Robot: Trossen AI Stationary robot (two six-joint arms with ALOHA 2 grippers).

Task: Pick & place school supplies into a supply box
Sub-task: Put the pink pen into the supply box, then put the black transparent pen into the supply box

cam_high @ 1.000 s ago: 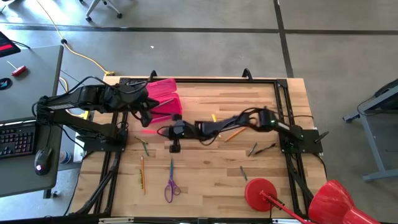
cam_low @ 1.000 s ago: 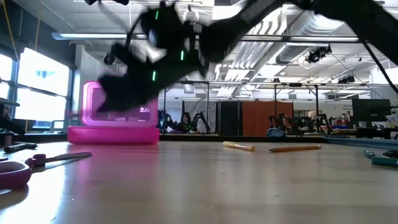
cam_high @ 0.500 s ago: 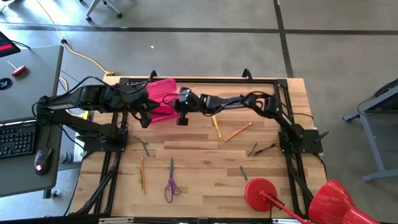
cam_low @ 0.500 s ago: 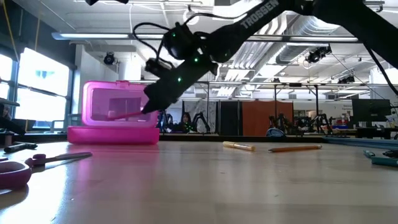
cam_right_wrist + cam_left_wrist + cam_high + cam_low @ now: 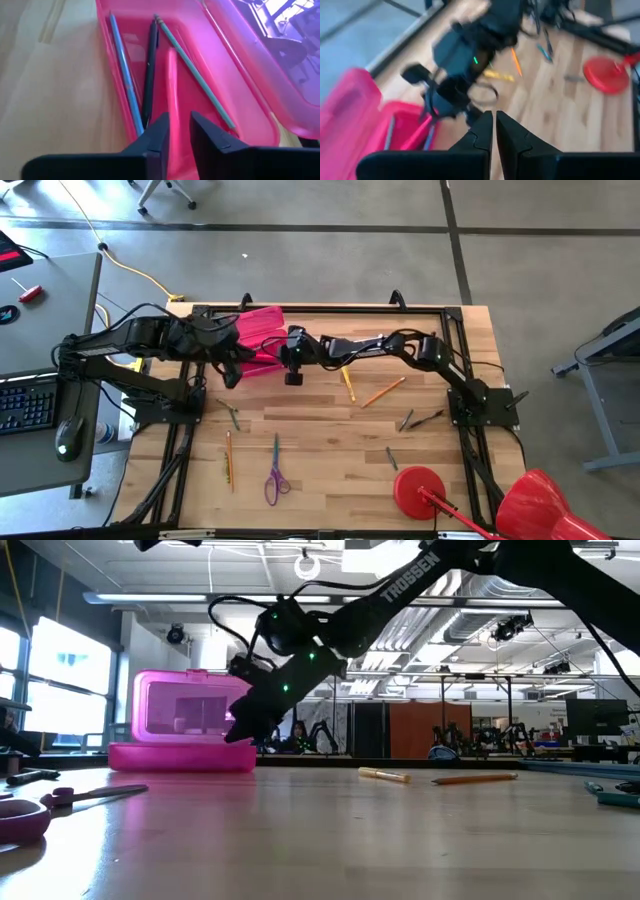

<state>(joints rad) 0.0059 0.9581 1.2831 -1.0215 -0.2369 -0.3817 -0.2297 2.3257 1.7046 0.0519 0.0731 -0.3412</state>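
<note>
Pink plastic fills my right wrist view: the supply box (image 5: 200, 65) sits open at the back left of the desk (image 5: 330, 450), its lid (image 5: 258, 322) standing up. Inside I see a blue pencil (image 5: 124, 75), a black pen (image 5: 149, 70), a teal pencil (image 5: 195, 70) and a pink pen (image 5: 172, 85). My right gripper (image 5: 176, 131) hovers over the box's near end, fingers slightly parted and, as far as I can make out, clear of the pink pen between them. My left gripper (image 5: 494, 131) waits just beside the box, fingers slightly parted and empty. Out on the desk lie a yellow pencil (image 5: 347, 382), an orange pencil (image 5: 382, 392) and the purple scissors (image 5: 274, 480), well apart.
</note>
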